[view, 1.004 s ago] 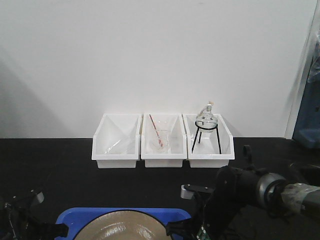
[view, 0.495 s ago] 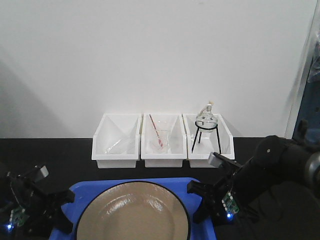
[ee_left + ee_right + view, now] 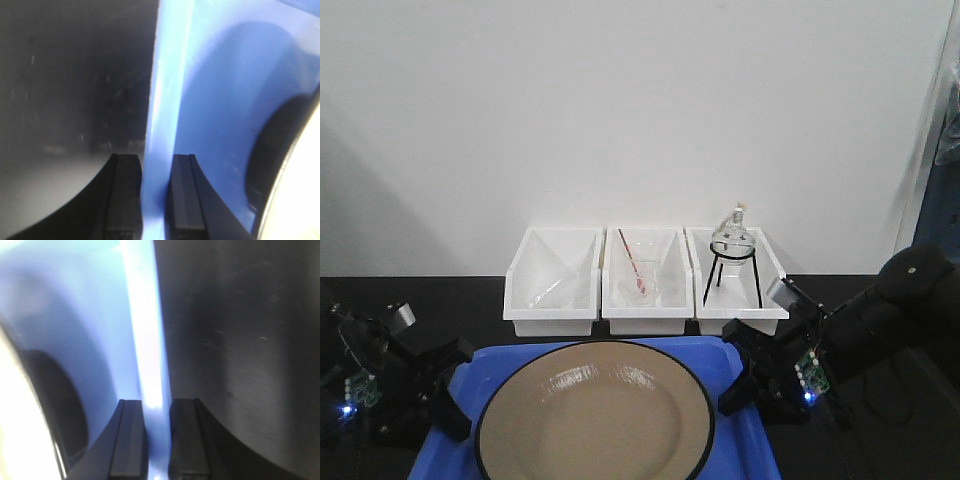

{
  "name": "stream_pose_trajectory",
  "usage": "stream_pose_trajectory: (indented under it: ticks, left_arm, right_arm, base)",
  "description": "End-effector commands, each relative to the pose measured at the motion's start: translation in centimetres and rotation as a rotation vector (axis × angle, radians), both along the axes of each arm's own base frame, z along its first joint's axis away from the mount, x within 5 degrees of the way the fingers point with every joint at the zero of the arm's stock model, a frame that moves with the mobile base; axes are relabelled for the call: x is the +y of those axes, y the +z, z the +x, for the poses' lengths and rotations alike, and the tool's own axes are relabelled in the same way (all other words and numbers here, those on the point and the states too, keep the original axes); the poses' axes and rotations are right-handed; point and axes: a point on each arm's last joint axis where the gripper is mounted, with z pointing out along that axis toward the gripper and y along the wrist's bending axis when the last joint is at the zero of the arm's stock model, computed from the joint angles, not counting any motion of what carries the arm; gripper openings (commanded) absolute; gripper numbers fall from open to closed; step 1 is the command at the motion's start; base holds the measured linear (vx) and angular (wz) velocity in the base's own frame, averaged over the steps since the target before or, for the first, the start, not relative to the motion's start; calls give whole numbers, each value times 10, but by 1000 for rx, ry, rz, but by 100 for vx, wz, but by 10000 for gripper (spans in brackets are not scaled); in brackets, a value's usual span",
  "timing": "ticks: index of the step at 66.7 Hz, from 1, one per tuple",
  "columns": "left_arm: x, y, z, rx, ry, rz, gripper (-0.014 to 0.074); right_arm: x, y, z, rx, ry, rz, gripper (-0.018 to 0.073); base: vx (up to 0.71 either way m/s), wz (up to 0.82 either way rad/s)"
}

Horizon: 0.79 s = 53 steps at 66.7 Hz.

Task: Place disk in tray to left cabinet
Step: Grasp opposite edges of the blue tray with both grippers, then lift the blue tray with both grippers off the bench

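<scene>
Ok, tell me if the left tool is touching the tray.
Touching. The left wrist view shows the left tool closed on the raised rim of the tray, both fingers flush against it with no gap.

Plain white wall [image 3: 620, 100] behind a black tabletop [image 3: 430, 300] with three white bins [image 3: 645, 325]

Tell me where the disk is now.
Front view, bottom centre: the disk lies in the blue tray, between the left gripper and right gripper, in front of the white bins.
</scene>
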Motion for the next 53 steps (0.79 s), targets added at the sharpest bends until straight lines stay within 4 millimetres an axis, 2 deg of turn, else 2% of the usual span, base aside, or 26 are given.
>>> stream_pose_trajectory:
  ticks: [1, 11, 18, 46, 53]
  left_arm:
    - [-21, 42, -11, -4, 39, -191, -1]
    - [-23, 51, -13, -17, 50, -232, -1]
    - [-24, 67, -11, -58, 57, -269, -1]
    - [-22, 109, -3, -105, 154, -335, -1]
    - [-22, 111, -3, -114, 153, -336, -1]
  right_arm:
    - [17, 58, -7, -69, -8, 219, -4]
    - [15, 72, -5, -87, -10, 233, -4]
    - [12, 77, -5, -88, -6, 238, -4]
    - [5, 86, -2, -71, -53, 338, -4]
    - [7, 88, -1, -70, -56, 367, -4]
  base:
    - [0, 0]
    - [0, 0]
    - [0, 0]
    - [0, 0]
    - [0, 0]
